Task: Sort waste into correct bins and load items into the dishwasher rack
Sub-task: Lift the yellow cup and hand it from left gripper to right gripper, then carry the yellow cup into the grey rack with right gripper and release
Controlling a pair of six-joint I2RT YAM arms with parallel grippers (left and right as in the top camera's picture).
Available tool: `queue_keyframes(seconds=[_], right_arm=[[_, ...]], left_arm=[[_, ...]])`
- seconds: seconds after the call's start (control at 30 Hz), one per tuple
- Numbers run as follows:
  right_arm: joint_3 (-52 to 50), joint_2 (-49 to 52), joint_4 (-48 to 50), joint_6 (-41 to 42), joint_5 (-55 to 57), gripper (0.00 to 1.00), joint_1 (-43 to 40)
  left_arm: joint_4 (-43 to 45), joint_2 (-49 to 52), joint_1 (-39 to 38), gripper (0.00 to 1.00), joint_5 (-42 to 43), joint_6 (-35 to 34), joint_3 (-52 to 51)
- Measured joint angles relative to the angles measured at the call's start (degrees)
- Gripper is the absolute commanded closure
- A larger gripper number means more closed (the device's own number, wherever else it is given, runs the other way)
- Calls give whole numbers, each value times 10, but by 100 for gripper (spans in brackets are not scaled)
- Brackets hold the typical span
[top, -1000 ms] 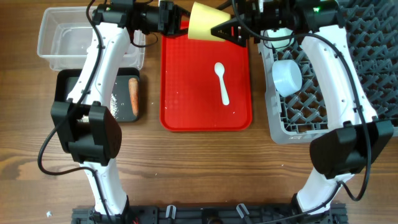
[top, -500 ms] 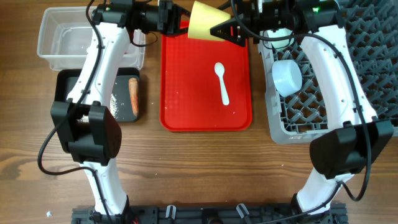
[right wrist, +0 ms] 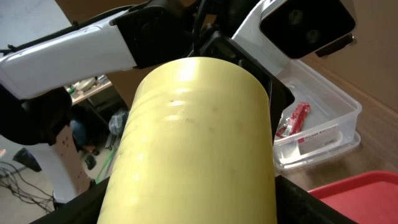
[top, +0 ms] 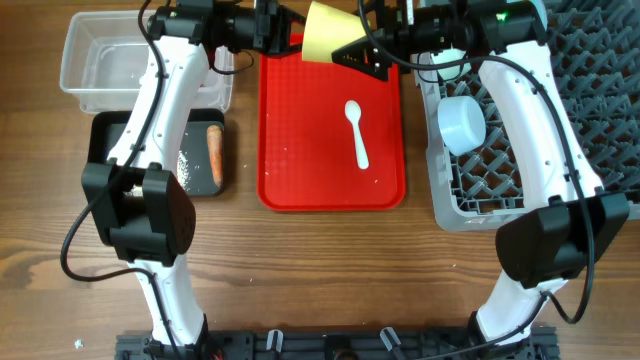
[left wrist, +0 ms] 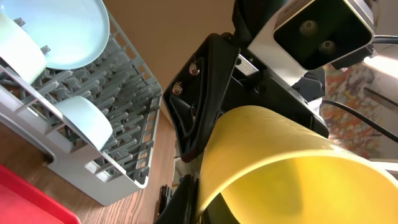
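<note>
Cup (top: 328, 33) hangs over the tray's (top: 300, 150) 12 o'clock edge. Left gripper (top: 290, 30) is pinched on its rim. Right gripper (top: 352, 50) has barely moved, jaws wide around the cup, grip unclear. Likely a handover toward the rack (top: 480, 170).

The white left arm (top: 165, 90) and white right arm (top: 540, 100) stretch to the table's far side and bend inward, left gripper (top: 290, 32) pinched shut on the small yellow plastic cup's (top: 325, 32) rim, right gripper (top: 345, 48) spread wide around its sides.
</note>
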Motion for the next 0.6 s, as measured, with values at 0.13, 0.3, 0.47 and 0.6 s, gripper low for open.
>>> queue_keyframes(seconds=[0.13,0.3,0.47,0.6], right_arm=[[0,0,0,0,2,28,0],[0,0,1,0,3,34,1],[0,0,1,0,8,36,1],[0,0,1,0,10,36,-4]], left_arm=[[0,0,0,96,-1,0,0],[0,0,0,96,-3,0,0],[0,0,0,88,-2,0,0],[0,0,0,87,-2,0,0]])
